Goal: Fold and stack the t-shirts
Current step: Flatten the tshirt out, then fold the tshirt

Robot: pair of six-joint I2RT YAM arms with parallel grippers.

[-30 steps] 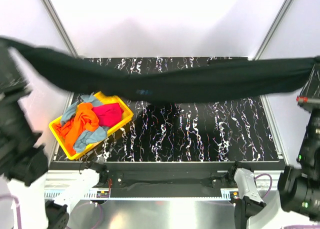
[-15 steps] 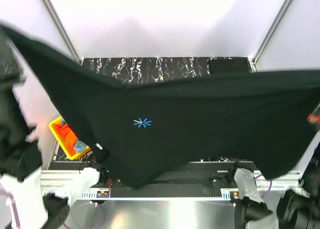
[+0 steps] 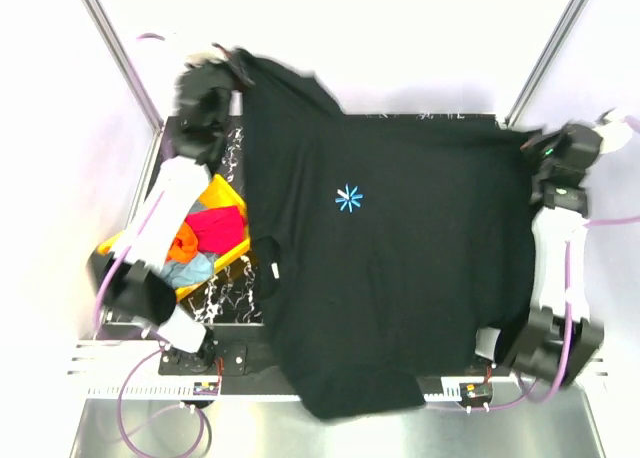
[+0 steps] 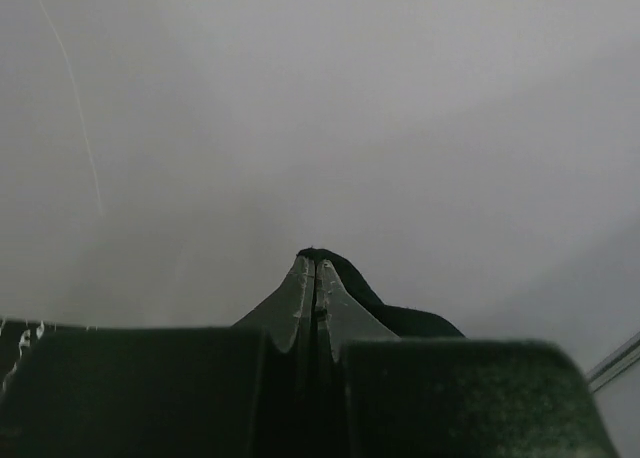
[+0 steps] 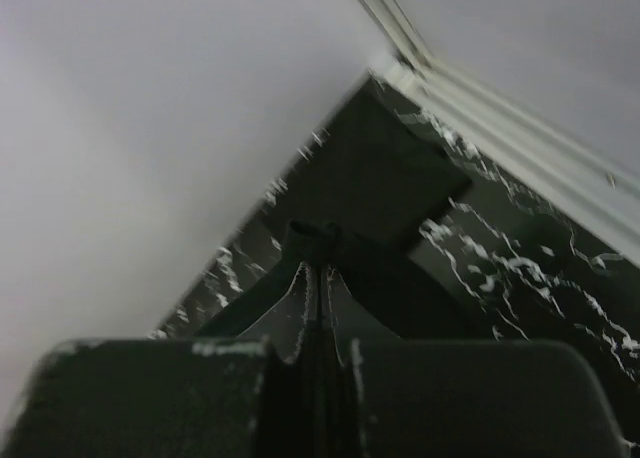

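Observation:
A black t-shirt (image 3: 400,268) with a small blue star print (image 3: 349,198) is held up in the air over the dark marbled table (image 3: 460,118), its lower edge hanging past the near rail. My left gripper (image 3: 235,60) is shut on one corner of the shirt at the far left; the pinched cloth (image 4: 330,263) shows between its tips (image 4: 315,268). My right gripper (image 3: 540,150) is shut on the other corner at the far right, with a fold of cloth (image 5: 330,240) at its tips (image 5: 321,270). More t-shirts, orange, pink and grey-blue, lie in a yellow bin (image 3: 225,193).
The yellow bin stands at the left, partly under the left arm. Metal frame posts (image 3: 110,48) rise at the back left and back right (image 3: 545,53). A folded black piece lies at the table's far right corner (image 5: 400,178).
Both arms have swung forward and down from beside the camera to the table's far edge. The black shirt, which was held up stretched in the air, is still in the air, being swung out over the table.

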